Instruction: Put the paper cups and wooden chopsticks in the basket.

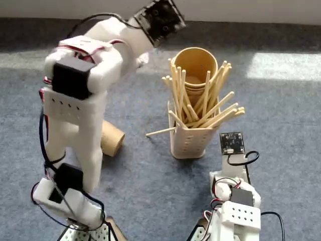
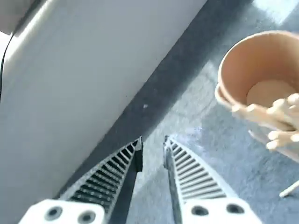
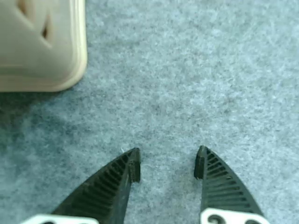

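Observation:
A beige basket (image 1: 186,143) stands on the grey carpet in the high view. It holds stacked paper cups (image 1: 194,63) and several wooden chopsticks (image 1: 203,105). One chopstick (image 1: 159,132) juts out at the basket's left side. Another paper cup (image 1: 113,139) lies on its side by the left arm's base. My left gripper (image 2: 153,149) hangs high behind the basket, slightly open and holding nothing, with the stacked cups (image 2: 261,79) off to its side. My right gripper (image 3: 167,163) is open over bare carpet, close to a corner of the basket (image 3: 42,51).
A white wall (image 2: 93,70) runs along the far edge of the carpet, close to the left gripper. The left arm's tall body (image 1: 80,100) stands between the lying cup and the carpet's left side. Open carpet (image 1: 281,115) lies right of the basket.

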